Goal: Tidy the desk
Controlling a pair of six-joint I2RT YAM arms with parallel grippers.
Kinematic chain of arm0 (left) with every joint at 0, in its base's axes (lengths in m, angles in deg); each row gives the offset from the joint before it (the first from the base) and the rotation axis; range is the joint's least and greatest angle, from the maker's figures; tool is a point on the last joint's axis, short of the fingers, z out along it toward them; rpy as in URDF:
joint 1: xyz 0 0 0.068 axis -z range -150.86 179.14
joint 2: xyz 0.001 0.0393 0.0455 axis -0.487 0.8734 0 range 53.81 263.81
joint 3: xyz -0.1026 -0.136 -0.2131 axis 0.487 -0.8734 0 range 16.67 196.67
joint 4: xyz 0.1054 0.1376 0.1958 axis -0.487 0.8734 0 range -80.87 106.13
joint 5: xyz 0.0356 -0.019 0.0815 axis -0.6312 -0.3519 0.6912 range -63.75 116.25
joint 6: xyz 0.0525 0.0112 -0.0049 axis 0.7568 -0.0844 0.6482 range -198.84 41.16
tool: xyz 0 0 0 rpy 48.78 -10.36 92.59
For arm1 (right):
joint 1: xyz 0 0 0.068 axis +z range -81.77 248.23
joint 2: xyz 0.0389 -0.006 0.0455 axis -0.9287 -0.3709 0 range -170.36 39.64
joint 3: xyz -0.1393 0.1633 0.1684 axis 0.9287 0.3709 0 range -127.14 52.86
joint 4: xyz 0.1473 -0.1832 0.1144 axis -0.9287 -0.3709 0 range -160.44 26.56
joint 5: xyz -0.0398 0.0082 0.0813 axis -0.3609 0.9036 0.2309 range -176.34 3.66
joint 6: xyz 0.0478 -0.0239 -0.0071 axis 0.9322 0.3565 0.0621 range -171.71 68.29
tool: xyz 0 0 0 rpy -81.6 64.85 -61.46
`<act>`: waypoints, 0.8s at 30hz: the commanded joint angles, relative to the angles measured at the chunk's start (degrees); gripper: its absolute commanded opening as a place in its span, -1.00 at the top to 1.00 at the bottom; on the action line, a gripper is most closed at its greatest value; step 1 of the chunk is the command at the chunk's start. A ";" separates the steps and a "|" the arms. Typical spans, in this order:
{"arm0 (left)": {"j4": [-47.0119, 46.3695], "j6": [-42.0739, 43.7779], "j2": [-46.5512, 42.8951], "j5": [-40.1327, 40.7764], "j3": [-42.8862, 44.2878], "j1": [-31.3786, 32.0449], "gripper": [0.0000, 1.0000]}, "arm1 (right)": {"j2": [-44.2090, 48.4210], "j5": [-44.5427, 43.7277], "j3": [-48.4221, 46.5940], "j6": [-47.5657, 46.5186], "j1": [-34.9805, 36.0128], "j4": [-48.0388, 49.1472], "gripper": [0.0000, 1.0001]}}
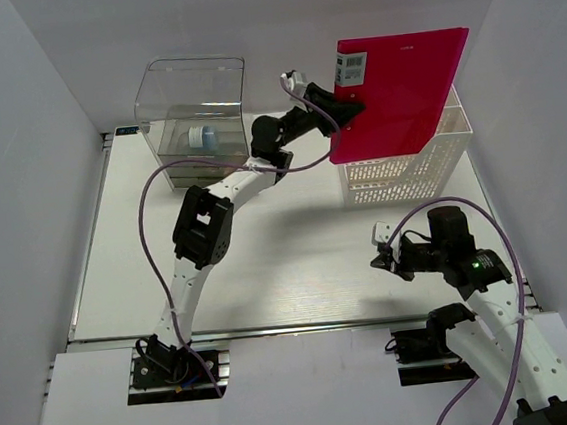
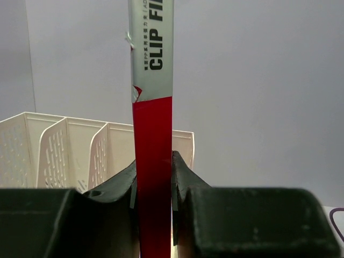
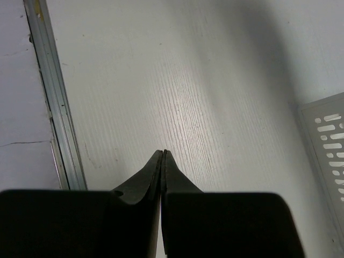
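Observation:
My left gripper [image 1: 339, 107] is shut on the edge of a red clip file [image 1: 398, 96], holding it up, tilted, over the white mesh file rack [image 1: 411, 175] at the back right of the desk [image 1: 288, 262]. Whether the file's lower edge sits in a slot I cannot tell. In the left wrist view the file [image 2: 153, 134] stands edge-on between the jaws of that gripper [image 2: 153, 161], with the rack's dividers [image 2: 64, 150] behind. My right gripper [image 1: 380, 255] hovers shut and empty over the desk's right front; in its wrist view the right gripper [image 3: 163, 153] shows its fingertips pressed together above the white surface [image 3: 188, 91].
A clear plastic drawer box [image 1: 194, 116] stands at the back left with a small blue and white item [image 1: 202, 136] inside. A silver rail [image 3: 54, 97] runs along the desk's near edge. A corner of the rack [image 3: 328, 145] shows at the right of the right wrist view. White walls enclose the desk.

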 commanded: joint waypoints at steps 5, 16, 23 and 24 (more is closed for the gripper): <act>-6.90 -2.21 1.23 4.49 3.82 1.19 1.00 | -0.24 0.98 -1.45 0.09 -1.14 1.43 1.00; -7.70 -3.79 9.22 8.01 10.14 2.86 1.00 | -0.42 1.51 -1.37 -0.17 -1.67 1.17 1.00; -7.43 -3.00 11.34 9.24 10.49 3.39 1.00 | -0.33 1.77 -1.28 -0.44 -1.85 1.08 1.00; -6.99 -2.83 11.60 9.07 11.19 3.39 1.00 | -0.42 1.77 -1.28 -0.52 -1.93 1.08 1.00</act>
